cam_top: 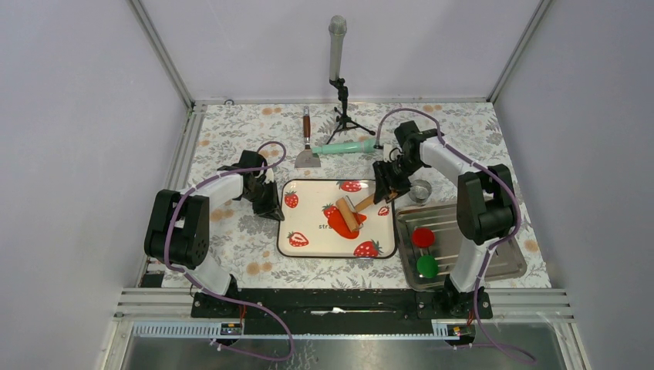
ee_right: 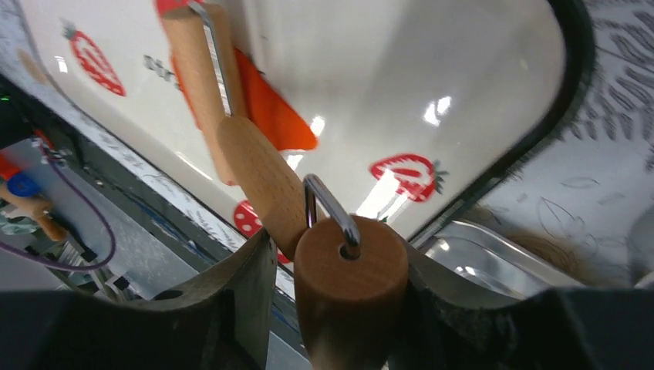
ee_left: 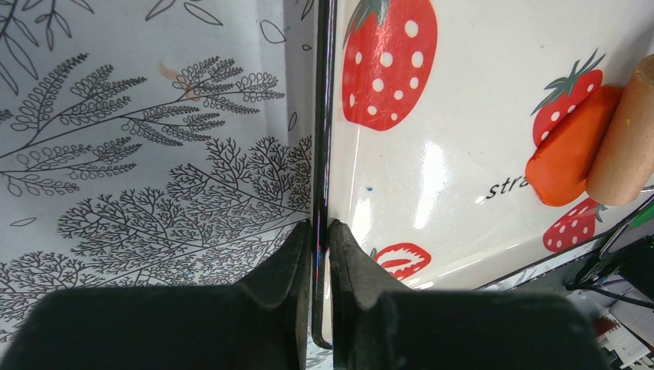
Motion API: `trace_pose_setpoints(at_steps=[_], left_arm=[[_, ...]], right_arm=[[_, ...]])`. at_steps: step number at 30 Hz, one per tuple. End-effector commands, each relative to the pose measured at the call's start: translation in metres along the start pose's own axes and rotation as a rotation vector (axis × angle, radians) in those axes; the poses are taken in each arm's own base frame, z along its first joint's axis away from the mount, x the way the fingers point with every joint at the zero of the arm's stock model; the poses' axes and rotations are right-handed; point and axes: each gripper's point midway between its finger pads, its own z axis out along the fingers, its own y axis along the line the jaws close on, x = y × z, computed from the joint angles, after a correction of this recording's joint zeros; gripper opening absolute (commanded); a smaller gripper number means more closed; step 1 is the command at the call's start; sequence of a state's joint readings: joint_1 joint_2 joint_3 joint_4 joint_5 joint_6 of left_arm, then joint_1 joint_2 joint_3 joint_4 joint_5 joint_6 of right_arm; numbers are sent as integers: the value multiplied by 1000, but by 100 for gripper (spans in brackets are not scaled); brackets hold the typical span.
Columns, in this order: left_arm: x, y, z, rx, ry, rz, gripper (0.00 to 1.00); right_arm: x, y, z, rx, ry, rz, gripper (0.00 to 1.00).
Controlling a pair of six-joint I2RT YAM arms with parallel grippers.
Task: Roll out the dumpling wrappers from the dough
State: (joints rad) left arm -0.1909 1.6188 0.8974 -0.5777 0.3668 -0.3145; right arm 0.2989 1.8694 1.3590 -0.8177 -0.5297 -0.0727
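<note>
The dough [cam_top: 346, 227] is a flat orange-red patch on the strawberry-print tray [cam_top: 308, 196], with a wooden roller [cam_top: 348, 213] lying across it. In the left wrist view the dough [ee_left: 567, 150] shows beside the roller [ee_left: 626, 135]. My left gripper [cam_top: 270, 206] is shut on the tray's left rim [ee_left: 322, 116], one finger on each side [ee_left: 320, 231]. My right gripper [ee_right: 339, 250] straddles the roller's handle [ee_right: 351, 285]. Its jaws are closed on the handle, holding it. Beyond it lie the barrel [ee_right: 258, 181] and the dough [ee_right: 270, 116]. No dumpling wrappers are in view.
A metal tray [cam_top: 478, 254] at the right holds a crimson disc [cam_top: 422, 237] and a green disc [cam_top: 426, 266]. A ring cutter [cam_top: 420, 190] stands behind it. A scraper [cam_top: 308, 150], a green-handled tool [cam_top: 343, 146] and a microphone stand [cam_top: 339, 85] are at the back.
</note>
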Motion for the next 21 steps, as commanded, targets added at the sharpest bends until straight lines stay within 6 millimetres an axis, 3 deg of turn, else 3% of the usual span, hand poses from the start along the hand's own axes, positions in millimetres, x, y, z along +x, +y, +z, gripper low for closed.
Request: trace_pose_setpoints(at_steps=[1, 6, 15, 21], left_arm=[[-13, 11, -3, -49, -43, 2, 0], [-13, 10, -4, -46, -46, 2, 0], [-13, 10, -4, -47, -47, 2, 0], [-14, 10, -6, -46, -54, 6, 0]], right_arm=[[20, -116, -19, 509, 92, -35, 0], [18, -120, -26, 511, 71, -19, 0], [-6, -103, -43, 472, -28, -30, 0], [-15, -75, -59, 390, -105, -44, 0]])
